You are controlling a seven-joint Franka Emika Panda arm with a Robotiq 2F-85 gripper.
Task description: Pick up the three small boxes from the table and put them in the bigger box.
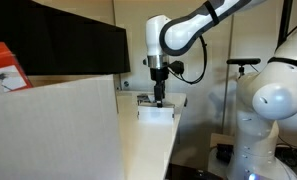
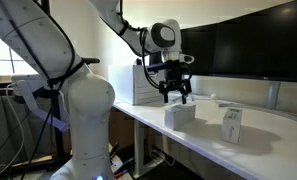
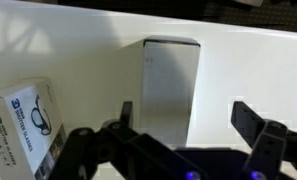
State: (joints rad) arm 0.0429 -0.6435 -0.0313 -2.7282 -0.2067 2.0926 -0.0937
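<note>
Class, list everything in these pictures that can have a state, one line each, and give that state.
pincer: open, holding nothing, over the plain white carton.
plain white carton: lying flat on the table, not gripped.
printed carton: standing upright on the table.
orange-red carton: behind a wall of the bigger box; whether it is inside, cannot tell.
monitor: screen dark.

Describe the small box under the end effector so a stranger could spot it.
Find the long cream-white table. The open end effector hangs above one small carton lying flat there. Its top is plain white, while the neighbouring carton carries dark-blue print.
</note>
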